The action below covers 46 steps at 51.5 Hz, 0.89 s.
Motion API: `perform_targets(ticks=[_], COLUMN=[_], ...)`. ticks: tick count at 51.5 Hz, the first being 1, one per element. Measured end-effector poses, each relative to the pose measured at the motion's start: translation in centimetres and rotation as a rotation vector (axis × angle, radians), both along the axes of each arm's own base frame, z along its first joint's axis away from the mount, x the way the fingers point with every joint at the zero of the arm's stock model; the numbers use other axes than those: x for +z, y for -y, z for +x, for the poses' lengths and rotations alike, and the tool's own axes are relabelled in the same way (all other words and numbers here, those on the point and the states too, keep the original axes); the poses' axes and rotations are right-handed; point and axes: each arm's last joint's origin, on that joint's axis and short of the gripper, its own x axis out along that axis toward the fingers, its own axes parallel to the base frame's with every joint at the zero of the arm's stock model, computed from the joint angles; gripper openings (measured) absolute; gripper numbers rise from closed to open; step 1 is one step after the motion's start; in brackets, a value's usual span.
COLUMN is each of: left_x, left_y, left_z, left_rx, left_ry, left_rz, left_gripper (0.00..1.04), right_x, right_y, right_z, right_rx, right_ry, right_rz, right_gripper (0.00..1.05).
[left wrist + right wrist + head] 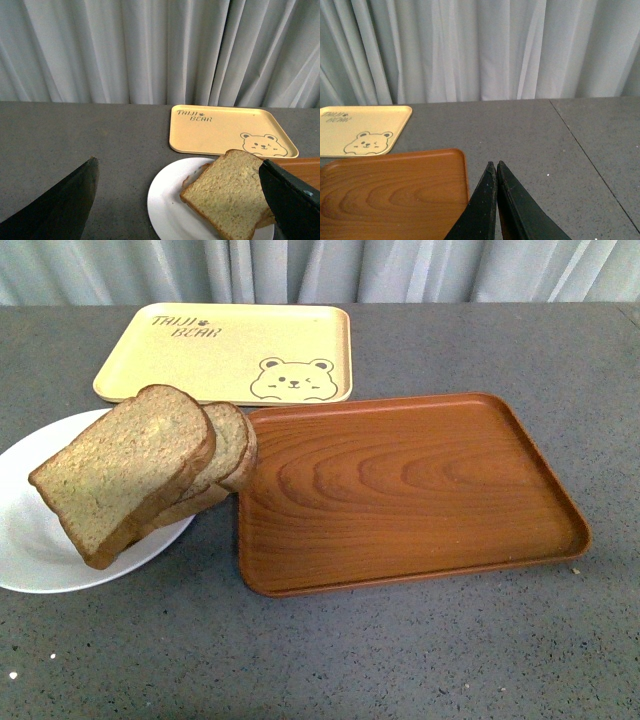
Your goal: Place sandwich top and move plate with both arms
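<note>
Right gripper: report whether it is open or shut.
Shut. The right gripper has its fingers pressed together, nothing between them.

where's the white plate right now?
In the front view the plate is far left, beside the wood-grain tray and nearer the robot than the bear-print tray, with bread slices on it.

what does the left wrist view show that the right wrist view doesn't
Only the left wrist view: the white plate, the sandwich top, uppermost of the bread on it, and the left tool, fingers wide apart.

Only the right wrist view: the right tool, fingers pressed together with nothing between them, and a seam across the grey table.

Both: the bear-print tray, the wood-grain tray (just a corner in the left wrist view), the table and the pale curtain.
</note>
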Motion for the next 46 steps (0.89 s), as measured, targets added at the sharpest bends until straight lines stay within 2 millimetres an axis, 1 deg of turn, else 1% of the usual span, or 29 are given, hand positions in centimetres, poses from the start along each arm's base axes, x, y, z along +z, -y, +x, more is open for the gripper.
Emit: perform_targets(ticks=[23, 27, 30, 39, 40, 42, 44, 45, 46], left_x=[0.0, 0.0, 0.0, 0.0, 0.0, 0.0, -0.1, 0.0, 0.1], left_y=[0.0, 0.0, 0.0, 0.0, 0.0, 0.0, 0.0, 0.0, 0.0], left_z=[0.0, 0.0, 0.0, 0.0, 0.0, 0.0, 0.0, 0.0, 0.0], left_rx=[0.0, 0.0, 0.0, 0.0, 0.0, -0.001, -0.053, -0.138, -0.156], left_ry=[0.0, 0.0, 0.0, 0.0, 0.0, 0.0, -0.069, -0.221, -0.269], left_rz=[0.0, 0.0, 0.0, 0.0, 0.0, 0.0, -0.03, -0.115, -0.145], left_gripper=[0.96, 0.96, 0.96, 0.96, 0.96, 0.96, 0.96, 0.96, 0.96], right_x=[-0.1, -0.5, -0.4, -0.3, -0.3, -0.3, -0.3, -0.3, -0.3], right_y=[0.0, 0.0, 0.0, 0.0, 0.0, 0.0, 0.0, 0.0, 0.0], right_z=[-0.7, -1.3, -1.8, -1.8, -1.8, -1.8, -1.8, -1.8, -1.8], right_rx=[0.0, 0.003, 0.0, 0.0, 0.0, 0.0, 0.0, -0.002, -0.002], right_ry=[-0.001, -0.032, -0.01, -0.006, -0.006, -0.006, -0.006, -0.006, -0.006], right_rz=[0.0, -0.001, 0.0, -0.001, -0.001, -0.001, -0.001, -0.001, -0.001], right_gripper=[0.02, 0.02, 0.02, 0.02, 0.06, 0.12, 0.17, 0.21, 0.24])
